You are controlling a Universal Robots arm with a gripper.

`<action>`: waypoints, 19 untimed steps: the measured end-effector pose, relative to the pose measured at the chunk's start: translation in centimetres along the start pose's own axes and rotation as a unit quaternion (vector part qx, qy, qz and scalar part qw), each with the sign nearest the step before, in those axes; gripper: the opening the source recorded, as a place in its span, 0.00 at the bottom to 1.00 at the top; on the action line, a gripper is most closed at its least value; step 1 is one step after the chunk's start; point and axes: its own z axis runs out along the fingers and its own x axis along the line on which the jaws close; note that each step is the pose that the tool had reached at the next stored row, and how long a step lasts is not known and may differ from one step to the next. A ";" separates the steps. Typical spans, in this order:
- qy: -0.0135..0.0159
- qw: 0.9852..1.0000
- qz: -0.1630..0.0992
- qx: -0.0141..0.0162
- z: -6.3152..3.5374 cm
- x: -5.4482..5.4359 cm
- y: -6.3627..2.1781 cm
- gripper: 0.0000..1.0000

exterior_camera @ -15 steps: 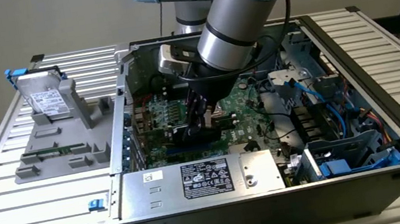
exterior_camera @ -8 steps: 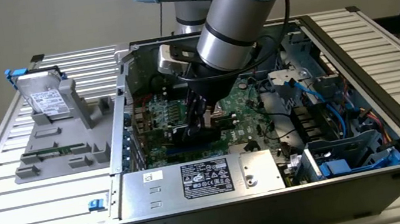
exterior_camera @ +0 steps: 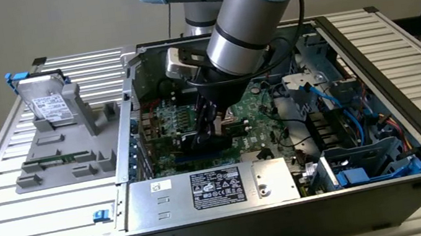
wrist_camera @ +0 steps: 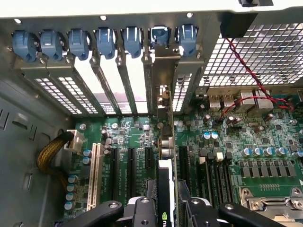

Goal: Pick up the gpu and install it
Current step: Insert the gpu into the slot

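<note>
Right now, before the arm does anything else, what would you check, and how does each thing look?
1. Grip: the gripper is closed on the gpu: ok.
2. The card stands upright, edge-on above the motherboard: ok.
3. Its silver bracket lines up with the rear wall openings: ok.
4. Bottom edge seated in a slot: cannot tell, it is hidden.
5. The yellow cable bundle lies apart from the card: ok.

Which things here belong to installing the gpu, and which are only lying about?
For the job: gpu, held in the gripper; motherboard below it; open computer case.
Lying about: hard drive on its grey holder outside the case; power supply.
</note>
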 end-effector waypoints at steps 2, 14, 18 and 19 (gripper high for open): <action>0.000 1.000 0.000 0.000 0.04 0.0 -0.02 0.28; 0.001 1.000 0.000 0.000 0.06 0.0 -0.02 0.28; 0.002 1.000 0.001 0.000 0.05 0.0 -0.02 0.28; 0.002 1.000 0.001 0.000 0.05 0.0 -0.03 0.28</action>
